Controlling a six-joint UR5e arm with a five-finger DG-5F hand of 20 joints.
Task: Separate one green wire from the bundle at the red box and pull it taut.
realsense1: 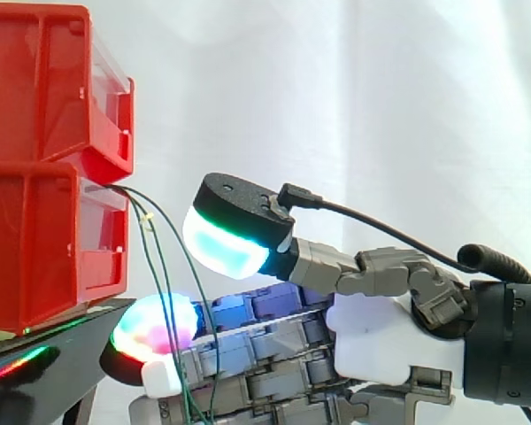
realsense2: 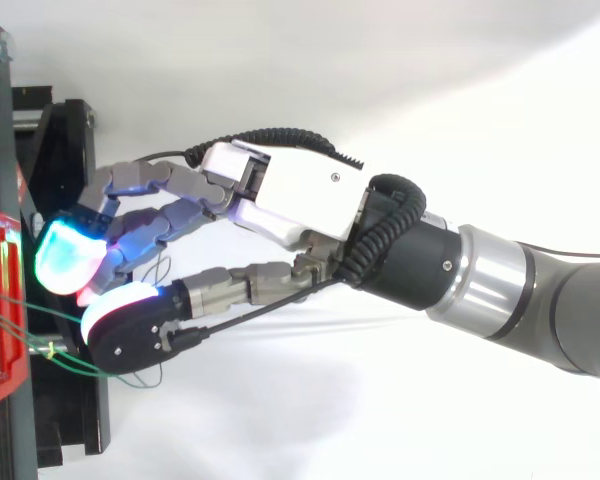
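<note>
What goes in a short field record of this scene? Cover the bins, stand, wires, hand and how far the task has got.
bins: two, red, stacked at the side view's left
stand: black, under the bins
wires: thin, green, coming from the bins' front and hanging slack across the fingers
hand: open, reaching in from the right, thumb pad above the fingers
task state: no wire looks pinched or taut

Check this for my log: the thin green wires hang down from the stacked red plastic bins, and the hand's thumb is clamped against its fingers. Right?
Not quite. The side view shows the hand's thumb standing clear above its fingers, a gap between them. The thin green wires do hang from the stacked red plastic bins.
</note>
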